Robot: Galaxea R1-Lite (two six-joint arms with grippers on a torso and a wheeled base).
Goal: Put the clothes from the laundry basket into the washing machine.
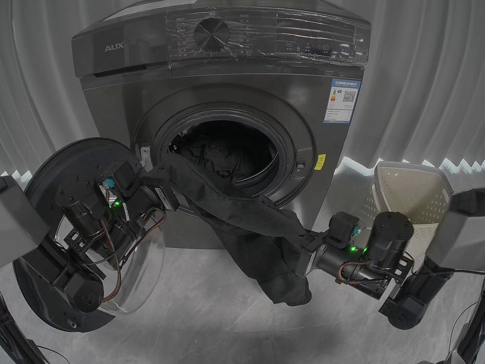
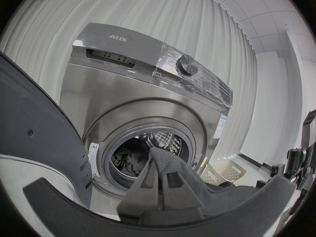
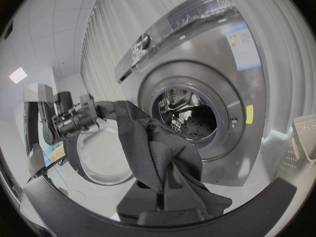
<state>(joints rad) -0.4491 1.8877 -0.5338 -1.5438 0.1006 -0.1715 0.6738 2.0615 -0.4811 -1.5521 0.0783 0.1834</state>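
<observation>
Pale curtains (image 1: 414, 77) hang behind the washer (image 1: 126, 97), its door (image 1: 55, 178) swung open. We hold a dark garment (image 1: 237, 208) stretched between both arms. The left gripper (image 1: 169, 188) pinches one end at the rim of the drum (image 2: 164, 139) mouth. The right gripper (image 1: 305, 241) clamps the other end lower, nearer the basket (image 1: 409, 193). Its long axis slants across the mouth's lower edge, so our left arm is nearer the opening. From the head we see a fold hanging toward the floor (image 1: 202, 304); the wrist views show clothes (image 2: 126, 158) lying inside.
</observation>
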